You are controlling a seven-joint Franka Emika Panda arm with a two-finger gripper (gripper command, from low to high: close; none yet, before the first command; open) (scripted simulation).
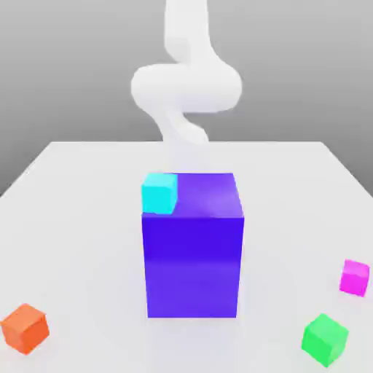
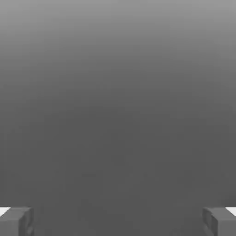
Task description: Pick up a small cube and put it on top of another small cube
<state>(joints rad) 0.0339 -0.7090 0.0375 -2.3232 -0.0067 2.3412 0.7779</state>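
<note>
One small bright magenta cube (image 1: 355, 277) sits on the table (image 1: 80, 218); the claw (image 2: 118, 221) gapes wide, empty.

A: How is the arm (image 1: 186, 84) sitting?
B: It is coiling upright at the far side in the exterior view, white and bent.
A: And the gripper (image 2: 118, 221)?
B: Its fingers (image 2: 16, 221) are standing wide apart, holding nothing.

Cyan cube (image 1: 159, 193) atop purple-blue block (image 1: 194, 262).
</note>
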